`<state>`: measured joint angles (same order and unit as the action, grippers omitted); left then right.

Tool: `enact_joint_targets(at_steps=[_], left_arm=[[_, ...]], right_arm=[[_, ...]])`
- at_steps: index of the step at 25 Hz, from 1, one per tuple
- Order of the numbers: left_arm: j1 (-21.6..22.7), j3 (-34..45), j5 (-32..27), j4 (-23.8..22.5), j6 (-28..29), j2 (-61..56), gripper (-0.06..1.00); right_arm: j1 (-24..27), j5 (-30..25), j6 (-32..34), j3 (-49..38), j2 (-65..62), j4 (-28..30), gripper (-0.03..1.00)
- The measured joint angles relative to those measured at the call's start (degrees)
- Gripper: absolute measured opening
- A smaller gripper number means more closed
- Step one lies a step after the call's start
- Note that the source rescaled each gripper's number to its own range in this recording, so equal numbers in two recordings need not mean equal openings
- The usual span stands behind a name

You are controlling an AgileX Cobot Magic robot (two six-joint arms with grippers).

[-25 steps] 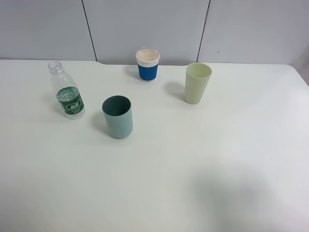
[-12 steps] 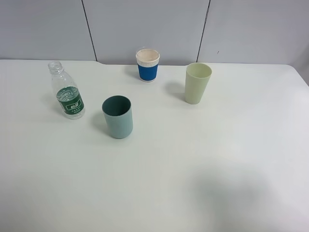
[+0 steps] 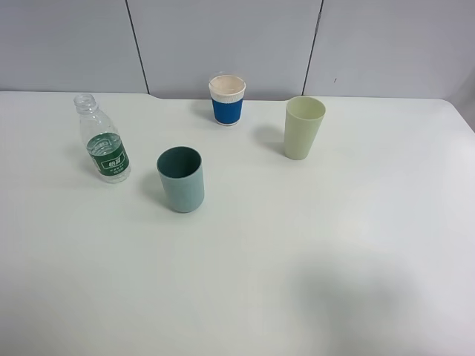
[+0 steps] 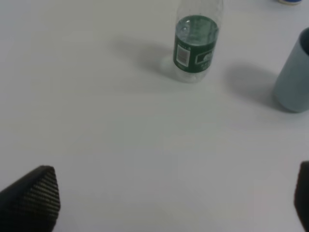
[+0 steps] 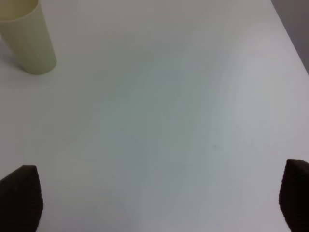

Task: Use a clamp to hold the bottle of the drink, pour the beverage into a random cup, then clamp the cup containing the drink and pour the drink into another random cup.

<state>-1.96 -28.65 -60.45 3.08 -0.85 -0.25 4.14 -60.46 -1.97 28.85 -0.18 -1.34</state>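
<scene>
A clear plastic bottle (image 3: 103, 141) with a green label and no cap stands upright at the left of the white table; it also shows in the left wrist view (image 4: 196, 41). A teal cup (image 3: 181, 179) stands right of it, its side in the left wrist view (image 4: 295, 77). A blue paper cup (image 3: 227, 99) with a white rim stands at the back. A pale green cup (image 3: 303, 127) stands right of centre, also in the right wrist view (image 5: 28, 38). Neither gripper shows in the high view. The left gripper (image 4: 169, 200) is open, well short of the bottle. The right gripper (image 5: 159, 200) is open over bare table.
The white table (image 3: 297, 259) ends at a grey panelled wall (image 3: 223, 37) behind the cups. The table's right edge (image 5: 289, 43) shows in the right wrist view, with darker floor beyond it.
</scene>
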Motion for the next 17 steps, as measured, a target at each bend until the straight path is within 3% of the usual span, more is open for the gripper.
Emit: enact_joint_targets(at_steps=[17], left_arm=[[0.0,0.0,0.0,0.0,0.0,0.0,0.96]], right_arm=[[0.0,0.0,0.0,0.0,0.0,0.0,0.99]])
